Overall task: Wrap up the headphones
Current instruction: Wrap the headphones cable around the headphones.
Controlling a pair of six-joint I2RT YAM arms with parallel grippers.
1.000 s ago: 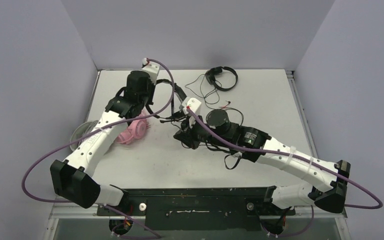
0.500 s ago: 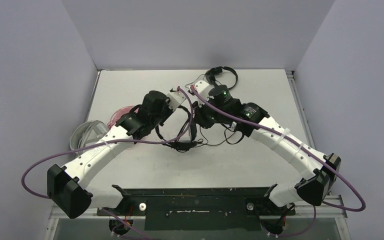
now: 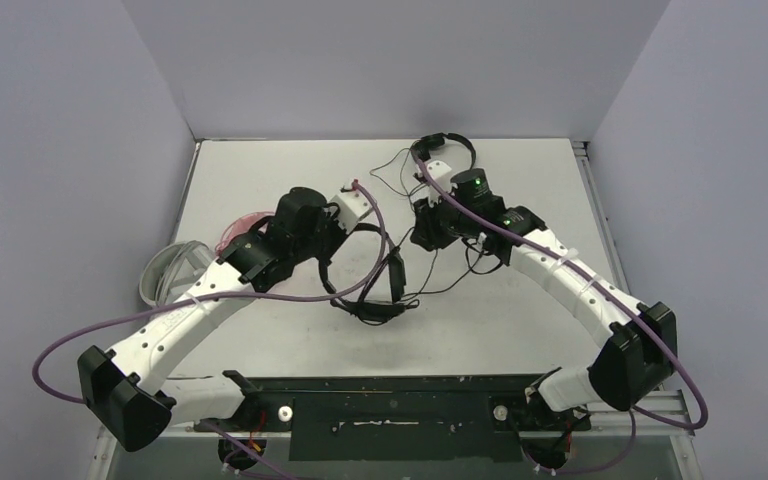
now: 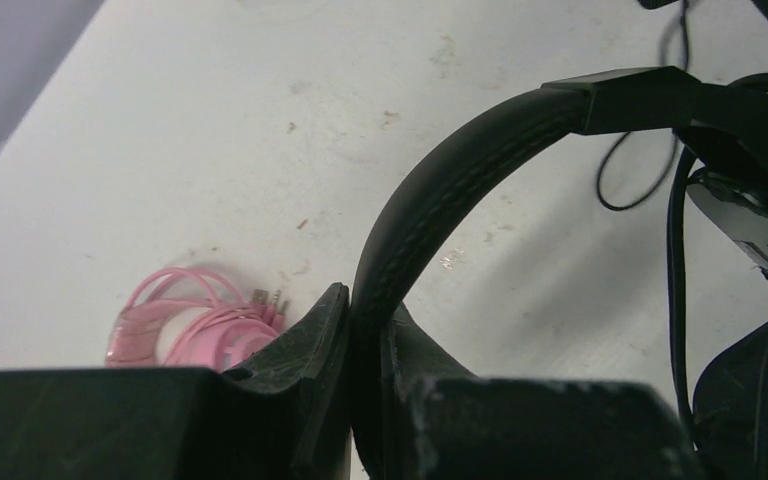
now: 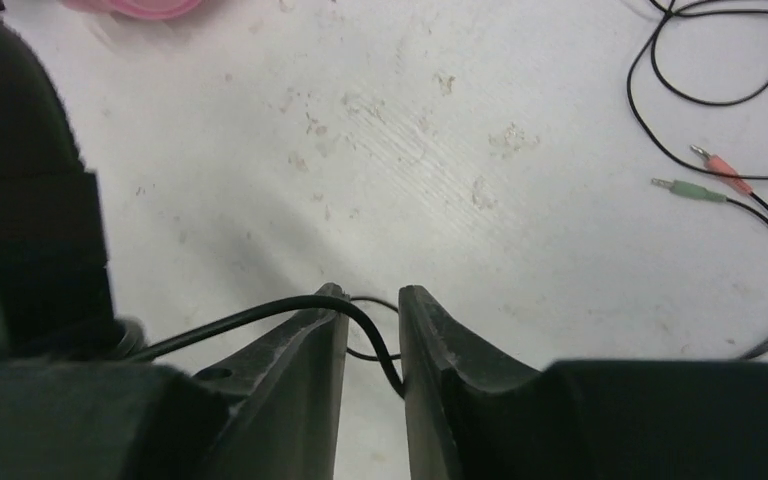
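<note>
Over the last second the left arm has swung from the rear left toward the middle of the table (image 3: 520, 310), and the right arm has pulled back from the centre toward the rear.

Far left, the white-grey headset (image 3: 172, 268) lies at the table's edge, clear of both arms. Just right of it, the pink headset (image 4: 195, 325) rests on the surface with its pink cord coiled around it. It lies beside and below the left gripper (image 4: 365, 305) and is not touching it.

That gripper is clamped tight on the padded headband of a black headset (image 4: 460, 165). The band rises from between the fingers and arches off to the right, while the ear cups hang below, near the table's centre.

Further right, the right gripper (image 5: 372, 300) has its jaws only narrowly parted, and a thin black cable (image 5: 250, 318) runs through the gap. In the top view this cable leads down toward the held headset.

Behind the right wrist, at the rear edge, the second black headset (image 3: 457, 150) is partly hidden by the arm. Its loose cord ends in a black plug lying on the table.
</note>
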